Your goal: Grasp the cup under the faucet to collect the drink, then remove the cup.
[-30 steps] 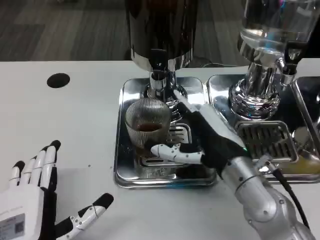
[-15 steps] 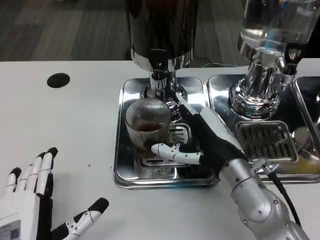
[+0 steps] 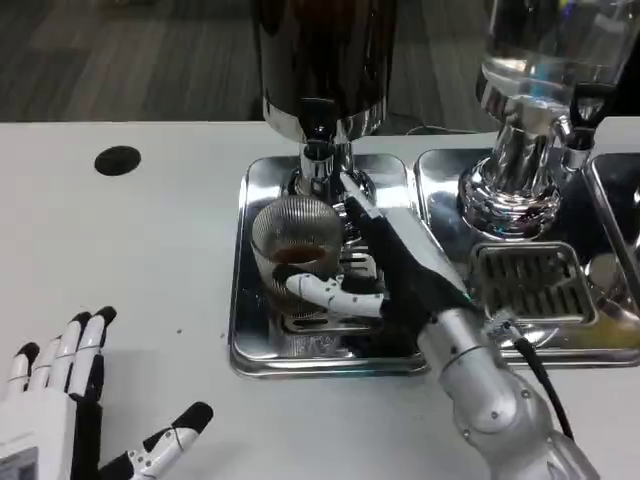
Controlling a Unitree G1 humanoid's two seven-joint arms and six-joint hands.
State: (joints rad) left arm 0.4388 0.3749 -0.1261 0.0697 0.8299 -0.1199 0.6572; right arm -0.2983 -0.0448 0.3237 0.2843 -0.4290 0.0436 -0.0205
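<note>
Fingers (image 3: 325, 292) of the right hand (image 3: 395, 270) reach around the ribbed glass cup (image 3: 295, 250) from its right side, one white finger lying across the cup's front and another reaching up behind it toward the spout; the hand is open around the cup, not yet gripping it. The cup stands upright on the steel drip tray (image 3: 250, 330), directly below the faucet (image 3: 318, 150) of the dark drink dispenser (image 3: 320, 60), and holds a shallow layer of brown liquid. The hand and its silver forearm (image 3: 490, 400) cover the right half of the tray's slotted grate, so how the cup's base sits there is hard to see. The left hand (image 3: 60, 400) hovers just above the white table (image 3: 120, 250) near the lower left corner, fingers spread and holding nothing; its wrist is cut off by the picture's edge. Just beside the first tray, to the right, a second tray (image 3: 440, 175) with its own grate (image 3: 530, 280) carries a clear dispenser (image 3: 545, 60) on a chrome base. A black round spot (image 3: 117, 160) marks the table well apart to the left. Both dispensers are cut off at the top.
</note>
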